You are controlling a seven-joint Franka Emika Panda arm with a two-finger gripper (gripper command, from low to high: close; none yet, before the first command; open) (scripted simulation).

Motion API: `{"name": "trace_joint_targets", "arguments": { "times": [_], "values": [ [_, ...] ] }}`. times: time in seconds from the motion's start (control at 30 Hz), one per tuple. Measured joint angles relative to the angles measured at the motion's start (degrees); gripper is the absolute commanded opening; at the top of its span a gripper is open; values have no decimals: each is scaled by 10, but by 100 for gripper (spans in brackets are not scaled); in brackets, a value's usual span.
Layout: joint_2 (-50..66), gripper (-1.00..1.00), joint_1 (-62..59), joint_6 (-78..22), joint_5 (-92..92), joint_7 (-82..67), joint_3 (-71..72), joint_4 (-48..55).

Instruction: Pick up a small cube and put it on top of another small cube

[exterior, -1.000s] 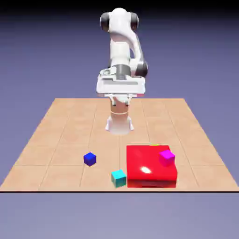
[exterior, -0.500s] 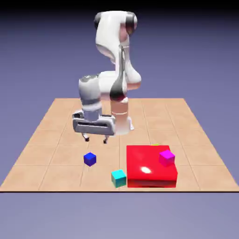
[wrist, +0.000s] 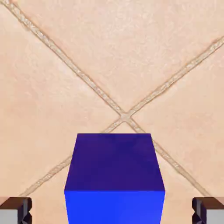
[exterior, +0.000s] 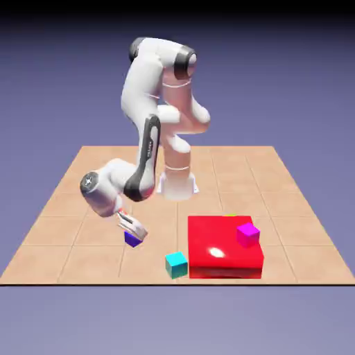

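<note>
Step in hand: approach and grasp of small dark blue cube [wrist: 114, 175].

Cube sits on tiled table [exterior: 83, 208], toward exterior view's left, well apart from red block [exterior: 225, 249].

Gripper [exterior: 132, 229] down at cube. Hand view: cube centred between fingertips [wrist: 15, 210], clear gap each side; fingers spread, grasping nothing, cube not lifted.

Next move, judged: close squarely on cube's side faces, lift straight, carry to another small cube. Cyan cube [exterior: 176, 264] nearest; magenta cube [exterior: 247, 234] sits on red block.
</note>
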Motion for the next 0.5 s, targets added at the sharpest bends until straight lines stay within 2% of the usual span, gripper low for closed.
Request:
{"name": "trace_joint_targets", "arguments": {
  "times": [0.17, 0.5],
  "values": [
    [-74, -100, 14, -91, -52, 44, -35, 27],
    [-81, -100, -93, -73, 10, 287, 172, 82]
  ]
}}
